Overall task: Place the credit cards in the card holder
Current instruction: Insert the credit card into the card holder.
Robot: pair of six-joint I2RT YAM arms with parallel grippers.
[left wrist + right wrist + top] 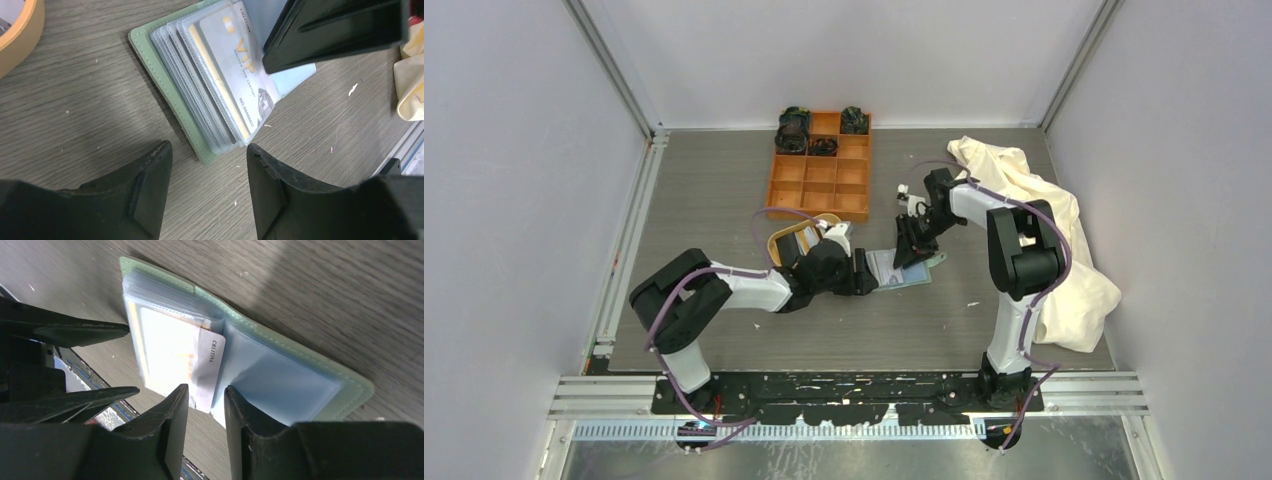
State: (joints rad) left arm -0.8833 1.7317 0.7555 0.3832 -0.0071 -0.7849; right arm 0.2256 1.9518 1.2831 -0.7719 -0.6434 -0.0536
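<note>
The sage-green card holder (896, 272) lies open on the table, its clear sleeves fanned out (165, 85) (350, 385). A pale VIP credit card (235, 75) (210, 365) sits in the top sleeve, one end sticking out towards the spine. My right gripper (914, 250) (206, 387) hovers over that end, jaws a narrow gap apart and holding nothing; its fingers (340, 30) show in the left wrist view. My left gripper (871, 275) (209, 147) is open and empty at the holder's near corner. Other cards (792, 243) lie in the tray.
The oval tan wooden tray (774, 238) (20, 35) is just left of my left gripper. An orange compartment box (821, 170) stands at the back. A white cloth (1064, 250) is heaped on the right, behind my right arm.
</note>
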